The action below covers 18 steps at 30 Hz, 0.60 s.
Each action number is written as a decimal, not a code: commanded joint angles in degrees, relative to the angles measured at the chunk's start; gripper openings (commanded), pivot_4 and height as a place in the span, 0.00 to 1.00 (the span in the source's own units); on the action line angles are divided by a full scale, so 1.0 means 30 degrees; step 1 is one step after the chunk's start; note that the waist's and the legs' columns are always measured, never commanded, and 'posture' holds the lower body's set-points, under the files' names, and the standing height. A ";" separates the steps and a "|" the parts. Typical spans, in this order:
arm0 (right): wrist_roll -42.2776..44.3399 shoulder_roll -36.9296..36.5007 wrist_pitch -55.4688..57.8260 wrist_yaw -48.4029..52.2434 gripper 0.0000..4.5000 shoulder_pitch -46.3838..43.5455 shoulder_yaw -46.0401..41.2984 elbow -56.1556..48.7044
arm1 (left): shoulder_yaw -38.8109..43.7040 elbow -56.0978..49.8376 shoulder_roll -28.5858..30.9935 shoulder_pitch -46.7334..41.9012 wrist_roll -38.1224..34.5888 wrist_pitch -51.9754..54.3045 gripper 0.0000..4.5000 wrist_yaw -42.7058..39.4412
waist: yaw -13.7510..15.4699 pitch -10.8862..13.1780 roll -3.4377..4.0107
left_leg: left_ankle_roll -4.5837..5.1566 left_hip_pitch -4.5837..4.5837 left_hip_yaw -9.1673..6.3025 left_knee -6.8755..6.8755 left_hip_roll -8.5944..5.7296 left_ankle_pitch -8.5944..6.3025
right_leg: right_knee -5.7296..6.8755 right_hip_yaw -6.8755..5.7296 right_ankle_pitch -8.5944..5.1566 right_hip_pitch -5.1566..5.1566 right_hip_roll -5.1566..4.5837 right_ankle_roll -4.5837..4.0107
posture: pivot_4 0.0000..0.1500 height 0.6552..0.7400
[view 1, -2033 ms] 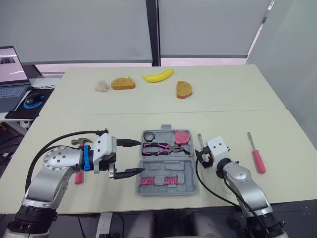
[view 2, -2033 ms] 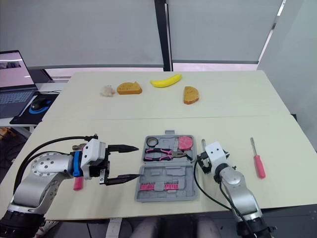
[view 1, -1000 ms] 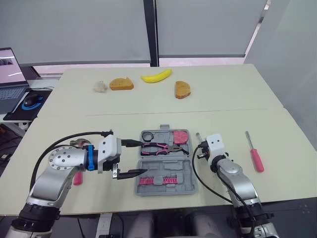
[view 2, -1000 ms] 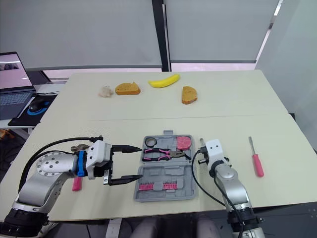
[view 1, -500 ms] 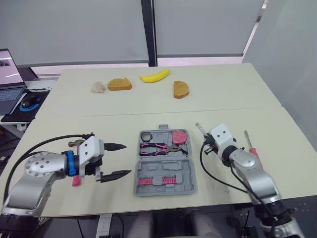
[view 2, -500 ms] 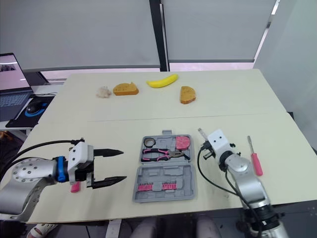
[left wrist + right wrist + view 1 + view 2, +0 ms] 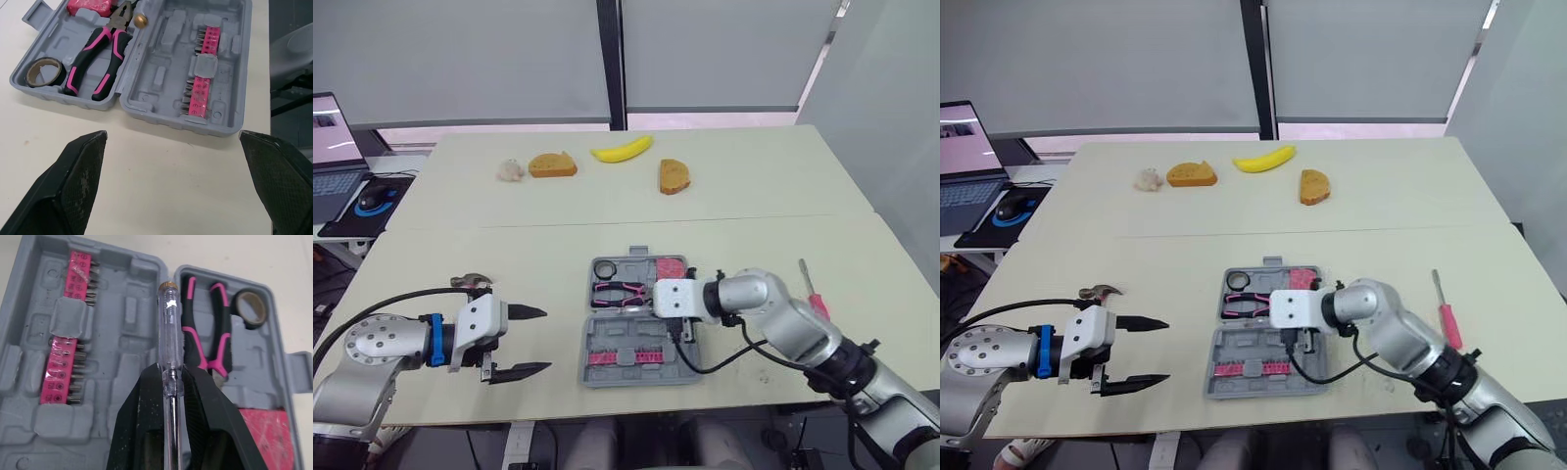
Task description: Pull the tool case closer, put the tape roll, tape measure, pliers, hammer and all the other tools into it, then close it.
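While right gripper [image 7: 169,375] pinches a clear screwdriver [image 7: 168,328] over tool case [image 7: 124,360] (open), left gripper [image 7: 544,340] spread

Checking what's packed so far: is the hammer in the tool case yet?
No, the hammer lies on the table by the left hand, apart from the open case.

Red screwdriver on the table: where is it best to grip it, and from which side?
Probably the thick red handle of the screwdriver, taken from above and squeezed across its width: it lies flat on the table, its thin shaft pointing away.
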 commanded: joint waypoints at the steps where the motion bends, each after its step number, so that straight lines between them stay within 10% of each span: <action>1: -0.0695 0.1208 -0.0229 0.0153 0.07 -0.0997 0.0754 0.1201 | 0.0015 -0.0598 0.0004 0.0109 -0.0086 -0.0289 1.00 -0.0021 | -0.0005 0.0000 0.0000 | -0.0001 0.0006 -0.0001 0.0001 0.0000 0.0000 | 0.0006 0.0000 0.0000 0.0000 0.0000 0.0000 | 1.00 1.00; 18: -0.1920 0.3779 -0.0747 -0.0260 0.07 -0.1280 0.0880 0.4007 | -0.0214 -0.2131 -0.0007 0.0145 -0.0505 0.0876 1.00 0.0386 | 0.0001 0.0001 0.0004 | -0.0003 0.0008 -0.0011 0.0003 -0.0004 0.0001 | 0.0027 -0.0002 0.0001 -0.0021 0.0003 -0.0001 | 1.00 1.00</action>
